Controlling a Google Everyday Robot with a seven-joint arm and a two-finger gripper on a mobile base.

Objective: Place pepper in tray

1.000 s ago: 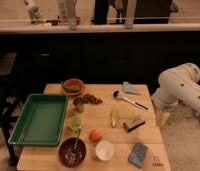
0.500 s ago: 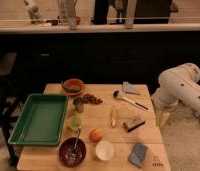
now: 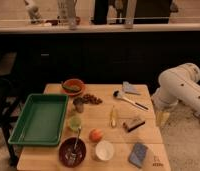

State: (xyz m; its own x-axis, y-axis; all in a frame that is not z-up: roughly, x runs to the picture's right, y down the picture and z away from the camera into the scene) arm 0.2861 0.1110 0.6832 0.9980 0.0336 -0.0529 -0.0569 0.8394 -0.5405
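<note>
The slim dark green pepper lies in the small orange bowl at the back left of the wooden table. The large green tray sits at the table's left side, just in front and to the left of that bowl; nothing shows inside it. My white arm hangs off the table's right edge. The gripper points down beside the right edge, far from the pepper and the tray.
A pale green cup, a round orange-red fruit, a dark bowl with a spoon, a white cup, a blue-grey sponge, a brush, a ladle and brown bits fill the table's middle and right.
</note>
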